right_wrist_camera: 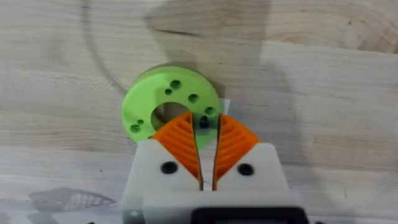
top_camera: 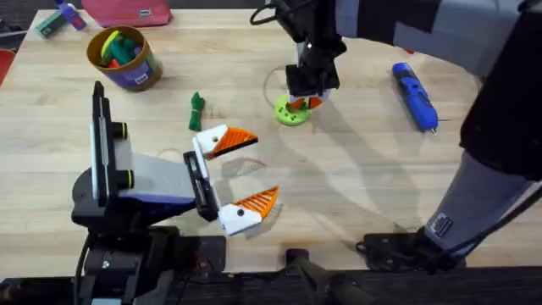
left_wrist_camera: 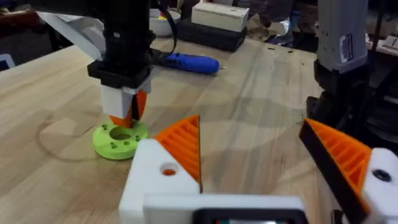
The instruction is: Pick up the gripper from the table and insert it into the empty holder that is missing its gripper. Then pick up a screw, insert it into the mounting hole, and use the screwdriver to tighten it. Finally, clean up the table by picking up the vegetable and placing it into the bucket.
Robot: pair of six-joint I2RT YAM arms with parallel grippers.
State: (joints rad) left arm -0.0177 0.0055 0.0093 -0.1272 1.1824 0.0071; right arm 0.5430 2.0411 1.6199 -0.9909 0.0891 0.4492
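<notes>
Right gripper [right_wrist_camera: 206, 146] nearly closed over green disc [right_wrist_camera: 171, 102], apparently fetching a screw; screwdriver [top_camera: 415, 96] untouched, vegetable [top_camera: 196, 110] not yet in bucket [top_camera: 125, 58]

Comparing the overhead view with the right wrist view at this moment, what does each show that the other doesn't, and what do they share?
Overhead alone: the bucket, the vegetable, the screwdriver, and the left gripper, its fingers spread wide over the table.

Right wrist alone: the small holes in the lime-green disc and the narrow slit between the right gripper's orange pads.

Both: the right gripper down at the disc, on the wooden table.
</notes>
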